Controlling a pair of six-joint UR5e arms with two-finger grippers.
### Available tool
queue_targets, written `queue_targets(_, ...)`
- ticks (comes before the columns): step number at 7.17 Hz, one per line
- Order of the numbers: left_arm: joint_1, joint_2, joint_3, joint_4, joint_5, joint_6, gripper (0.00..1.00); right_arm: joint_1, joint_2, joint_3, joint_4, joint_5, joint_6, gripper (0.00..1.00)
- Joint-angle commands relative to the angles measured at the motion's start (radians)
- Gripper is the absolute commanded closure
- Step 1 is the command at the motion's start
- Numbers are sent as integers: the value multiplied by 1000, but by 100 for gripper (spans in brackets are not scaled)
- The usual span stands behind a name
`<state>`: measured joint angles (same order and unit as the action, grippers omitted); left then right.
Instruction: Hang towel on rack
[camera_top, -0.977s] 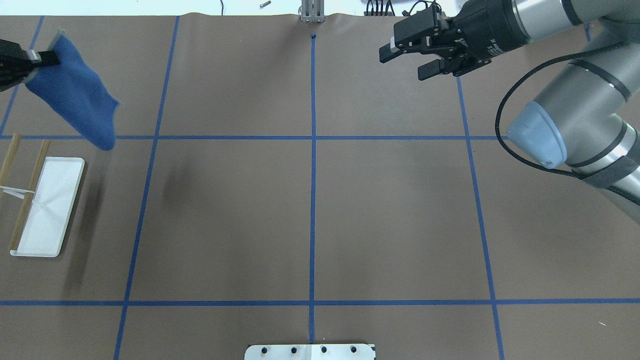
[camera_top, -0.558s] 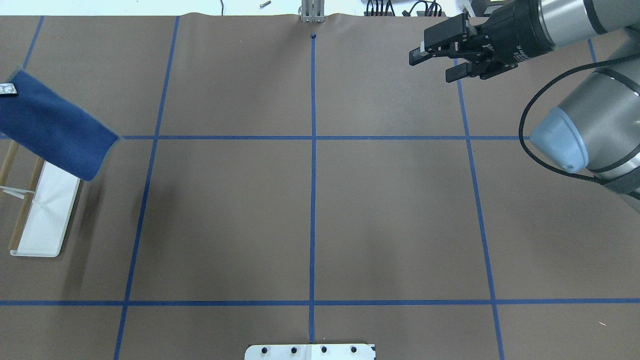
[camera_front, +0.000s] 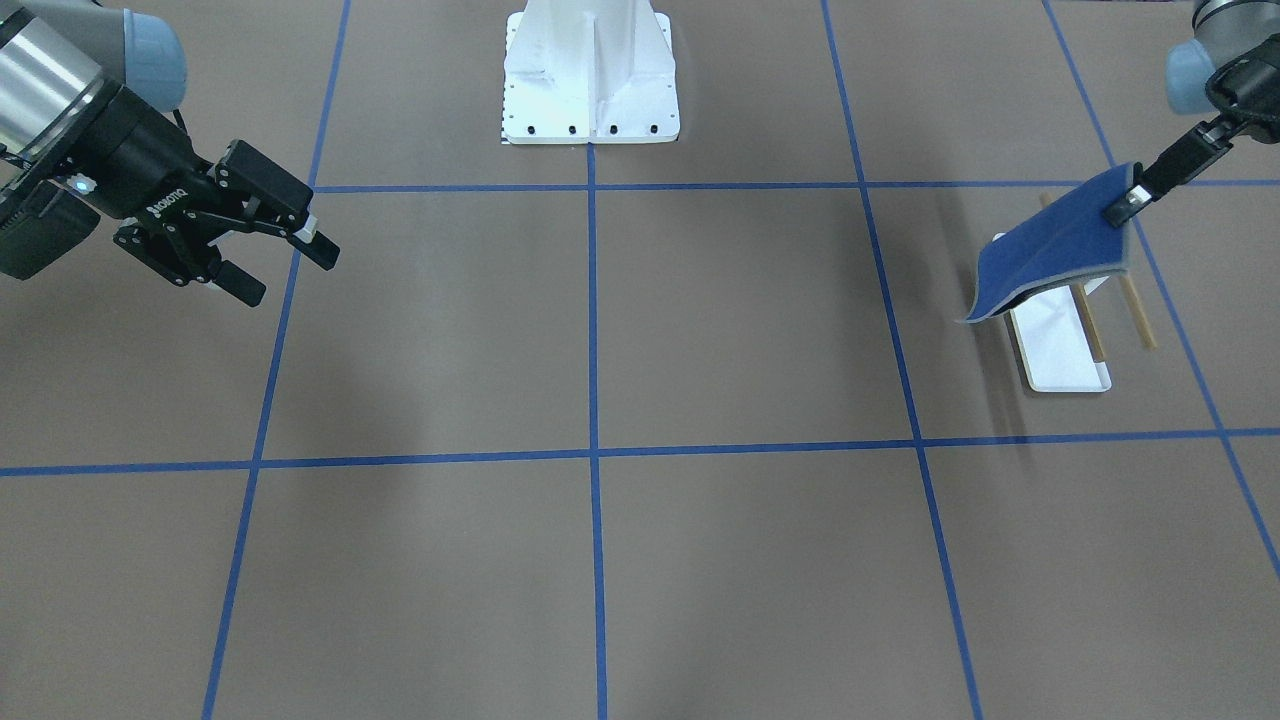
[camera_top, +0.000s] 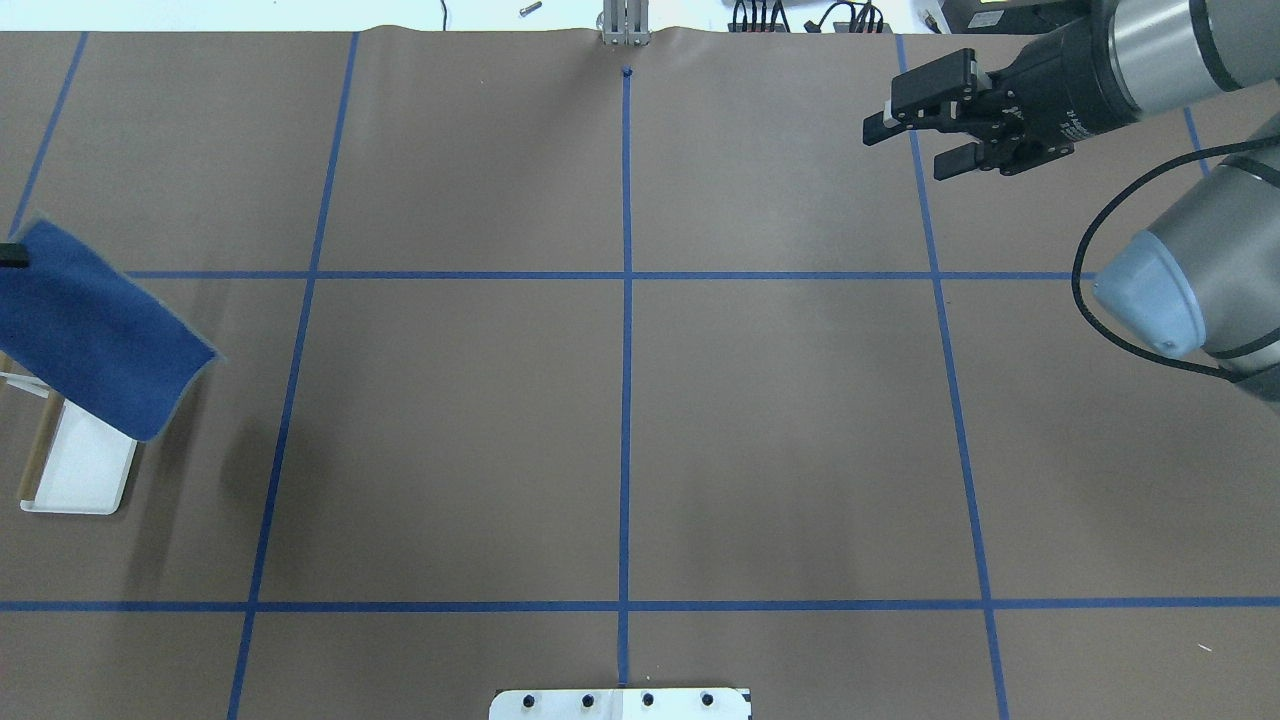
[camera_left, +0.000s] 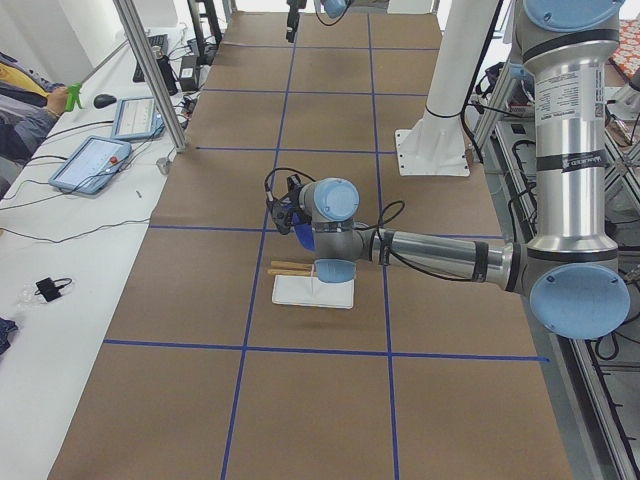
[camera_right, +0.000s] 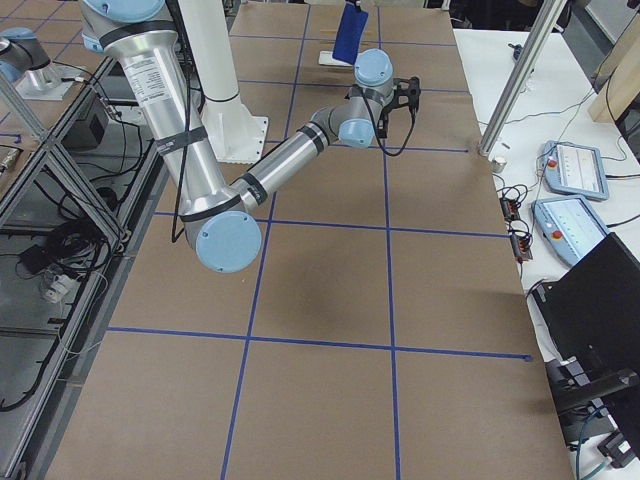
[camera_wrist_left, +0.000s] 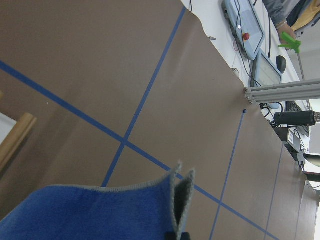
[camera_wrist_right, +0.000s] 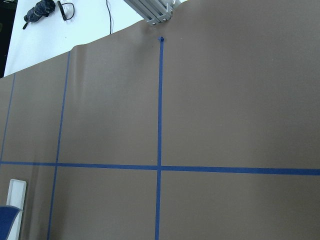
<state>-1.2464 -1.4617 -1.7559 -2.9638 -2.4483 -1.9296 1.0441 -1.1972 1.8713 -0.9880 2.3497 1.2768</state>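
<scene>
The royal-blue towel (camera_front: 1055, 250) hangs spread out from one corner, over the rack's end nearer the robot. My left gripper (camera_front: 1125, 205) is shut on that corner. In the overhead view only a black fingertip (camera_top: 12, 255) shows at the left edge, and the towel (camera_top: 95, 335) covers part of the rack. The rack's white tray (camera_front: 1060, 350) and its wooden rods (camera_front: 1135, 305) show below the cloth; I cannot tell whether the cloth touches the rods. The left wrist view shows the towel's grey-edged corner (camera_wrist_left: 100, 215). My right gripper (camera_front: 290, 272) is open and empty, raised at the far right (camera_top: 905, 148).
The large white bolted pedestal (camera_front: 590, 70) stands at the robot's side of the table, mid-width. Blue tape lines divide the brown table cover. Tablets and cables lie on the white bench (camera_left: 95, 160) beyond the far edge.
My left gripper has carried the towel toward the robot, so it now hangs over the rack and hides part of the rods from above. My right gripper has drawn back to the right, still open.
</scene>
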Motion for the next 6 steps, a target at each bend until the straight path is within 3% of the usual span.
queue_targets(1,-1,6,65,0,-11,26,100,7,-19,-4,-1,-3,4,0)
queue_targets(6,-5,44,159,-1,-74,37,100,57,-108,-1,-106,-10,3,0)
